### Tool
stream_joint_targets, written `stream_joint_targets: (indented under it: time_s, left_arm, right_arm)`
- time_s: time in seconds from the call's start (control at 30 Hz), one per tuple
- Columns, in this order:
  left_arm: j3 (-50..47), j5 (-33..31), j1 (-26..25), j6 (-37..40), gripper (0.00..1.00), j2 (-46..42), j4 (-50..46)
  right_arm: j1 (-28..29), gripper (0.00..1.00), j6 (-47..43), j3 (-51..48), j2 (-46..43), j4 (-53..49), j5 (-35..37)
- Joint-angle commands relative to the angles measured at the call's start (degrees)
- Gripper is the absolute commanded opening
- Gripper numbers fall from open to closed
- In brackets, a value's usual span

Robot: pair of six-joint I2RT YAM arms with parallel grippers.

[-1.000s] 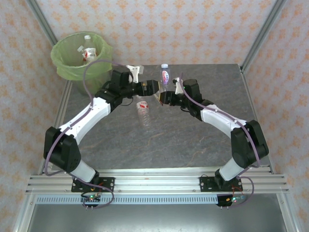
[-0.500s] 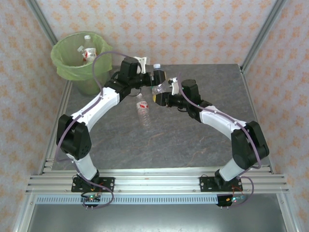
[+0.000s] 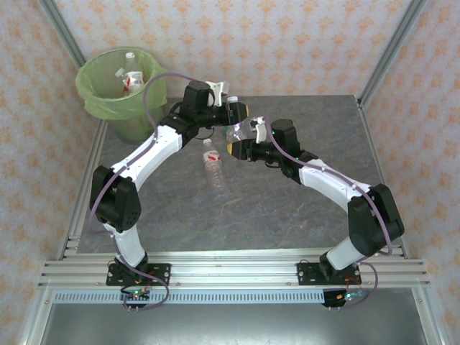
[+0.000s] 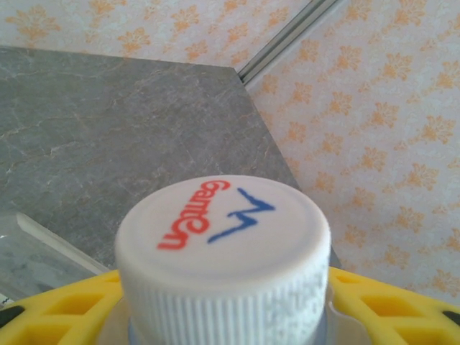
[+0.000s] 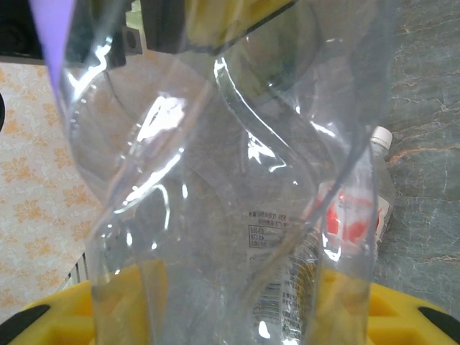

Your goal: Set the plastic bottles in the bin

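A clear plastic bottle (image 3: 239,130) stands up between both grippers over the back middle of the table. My right gripper (image 3: 241,144) is shut on its crumpled clear body (image 5: 215,215), with yellow fingers (image 5: 402,316) on either side. My left gripper (image 3: 234,113) is closing around the top end, and its yellow fingers (image 4: 57,309) are on either side of the white cap (image 4: 223,244) printed in red and blue. A second bottle (image 3: 214,168) with a red-white label lies on the table below them and shows through the clear plastic (image 5: 359,208). The green-lined bin (image 3: 100,100) stands at the far left corner.
Two bottles (image 3: 130,77) lie inside the bin. Metal frame posts (image 3: 392,50) and patterned walls enclose the grey stone table (image 3: 287,208). The table's far right corner (image 4: 237,72) lies behind the cap. Both arms arch over the table's back half.
My left arm has swung right to the upright bottle and begun to close its jaws round the cap end. The right gripper has kept its hold and tilted the bottle slightly left.
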Motion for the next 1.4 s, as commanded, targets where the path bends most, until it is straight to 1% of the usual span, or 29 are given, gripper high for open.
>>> stream_joint_targets:
  time_s: [0.0, 0.17, 0.4, 0.47, 0.5, 0.53, 0.73, 0.9, 1.07, 1.2, 1.37]
  left_arm:
    - [0.82, -0.98, 0.13, 1.33, 0.51, -0.43, -2.65]
    - [1.12, -1.66, 0.17, 1.40, 0.48, -0.69, -3.21]
    - [1.20, -2.86, 0.24, 1.55, 0.48, -0.94, -3.78]
    - [1.22, -3.33, 0.22, 1.53, 0.48, -0.96, -3.93]
    - [1.29, -3.59, 0.35, 1.55, 0.48, -1.04, -4.00]
    - [1.28, -3.83, 0.36, 1.54, 0.47, -1.04, -4.13]
    - [0.77, -5.28, 1.09, 1.41, 0.47, -1.56, -4.41]
    - [-0.41, -6.50, 2.40, 1.26, 0.47, -2.65, -4.53]
    - [-2.25, -7.11, 3.84, 0.98, 0.46, -3.90, -4.35]
    - [-3.46, -7.65, 4.65, 1.09, 0.46, -5.22, -4.43]
    - [-4.92, -9.51, 5.38, 2.07, 0.46, -7.68, -5.44]
  right_arm:
    - [0.39, 0.47, -0.18, 0.04, -1.37, 3.07, -0.88]
    - [0.39, 0.61, 1.20, -0.50, -1.53, 3.26, 0.02]
    - [0.38, 0.74, 0.99, -1.06, -1.86, 2.46, 1.40]
    - [0.38, 0.82, 0.28, -0.97, -1.99, 1.74, 1.51]
    - [0.39, 0.89, -0.31, -0.89, -2.07, 1.24, 1.48]
    - [0.46, 0.99, -1.00, -0.75, -2.31, 0.52, 1.60]
    - [0.38, 0.99, -6.52, -0.67, -5.02, -5.62, 5.72]
    - [0.39, 0.99, -10.66, -2.22, -8.85, -8.25, 11.85]
    - [0.43, 0.99, -12.25, -4.52, -12.84, -7.68, 19.98]
    - [0.41, 0.99, -10.68, -5.76, -15.04, -6.26, 25.93]
    - [0.39, 0.99, -7.67, -9.68, -17.45, 1.23, 34.49]
